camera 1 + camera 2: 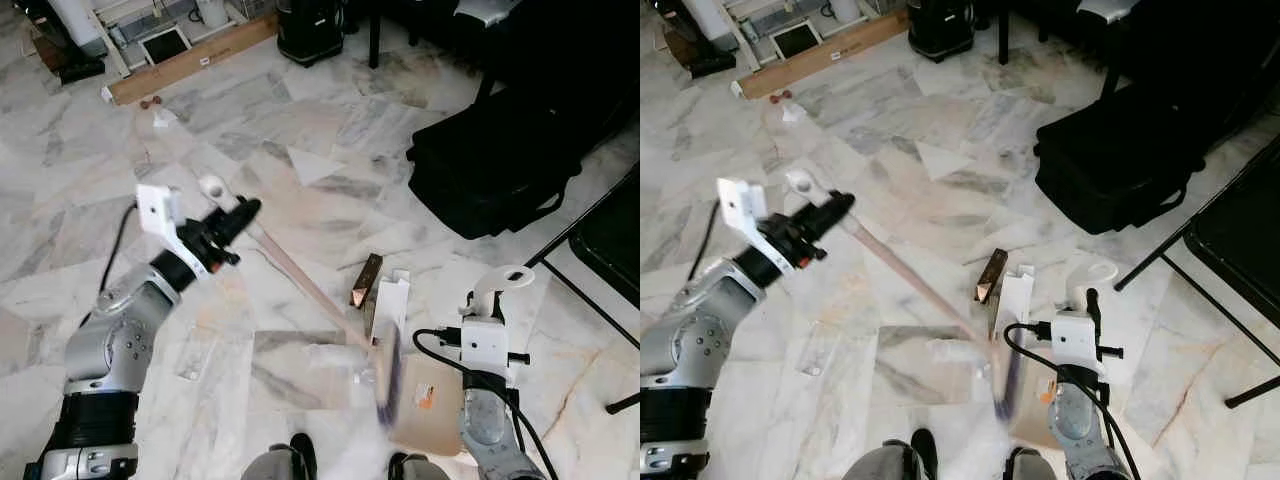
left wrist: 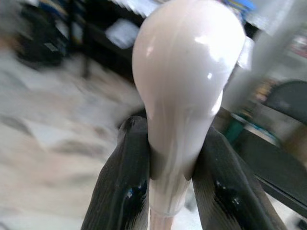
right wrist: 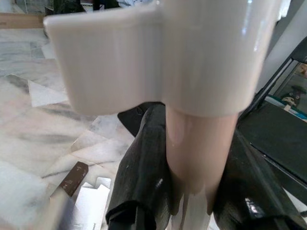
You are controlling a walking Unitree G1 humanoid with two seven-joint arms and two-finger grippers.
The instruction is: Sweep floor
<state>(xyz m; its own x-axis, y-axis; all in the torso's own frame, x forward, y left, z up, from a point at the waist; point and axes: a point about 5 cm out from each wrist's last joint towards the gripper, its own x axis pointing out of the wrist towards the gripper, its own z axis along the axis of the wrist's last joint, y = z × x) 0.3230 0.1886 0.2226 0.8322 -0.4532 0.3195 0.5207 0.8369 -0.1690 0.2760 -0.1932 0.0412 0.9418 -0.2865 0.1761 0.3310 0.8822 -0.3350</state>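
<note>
My left gripper (image 1: 236, 216) is shut on the broom's pale handle just below its rounded white knob (image 2: 187, 72), raised at the left. The broom stick (image 1: 300, 280) slants down and to the right to a blurred dark brush head (image 1: 386, 378) on the marble floor. Low at the right, my right gripper (image 3: 196, 177) is shut on the upright tan dustpan handle (image 3: 201, 148) under its white cap (image 1: 506, 279). The tan dustpan (image 1: 432, 402) lies flat beside the brush. A brown box (image 1: 365, 279) and a white card piece (image 1: 391, 300) lie just beyond the brush.
A large black bag (image 1: 500, 160) lies on the floor at the right, with a black chair (image 1: 612, 240) beside it. A wooden plank (image 1: 190, 60) and a black bin (image 1: 310, 30) stand at the back. Clear plastic scraps (image 1: 195, 357) lie near my feet (image 1: 292, 460).
</note>
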